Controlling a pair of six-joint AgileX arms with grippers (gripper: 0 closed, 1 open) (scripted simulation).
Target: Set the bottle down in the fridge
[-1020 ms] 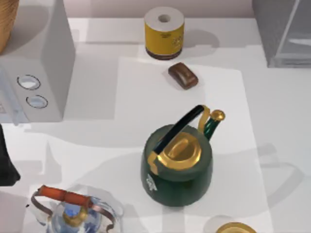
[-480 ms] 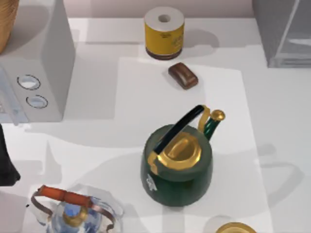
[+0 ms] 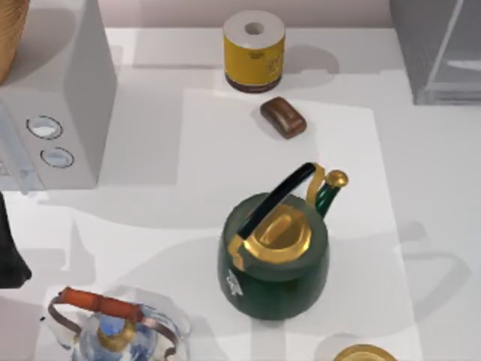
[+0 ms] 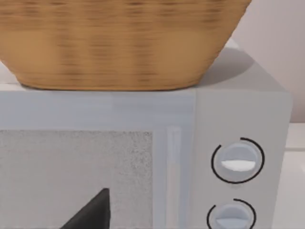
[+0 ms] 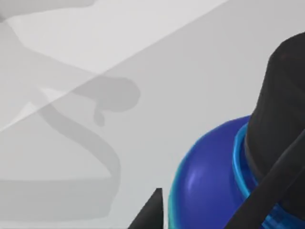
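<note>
**Blue bottle at our right wrist, fridge at the table's far right**

In our right wrist view the bottle (image 5: 209,181), deep blue with a black cap, sits close against our right gripper (image 5: 209,210); dark finger parts cross in front of it, but we cannot tell whether the fingers are clenched on it or spread.

From above, the fridge (image 3: 440,49), grey with a clear glass panel, stands at the far right corner of the table (image 3: 436,188).

Our left arm is at the table's left edge, its wrist camera facing the white microwave (image 4: 143,157) with two round dials and a wicker basket (image 4: 119,43) on top; we cannot tell its finger state.

On the table lie a green and gold kettle (image 3: 274,252), a glass teapot (image 3: 113,327), a yellow roll (image 3: 254,51) and a brown block (image 3: 283,116).
</note>
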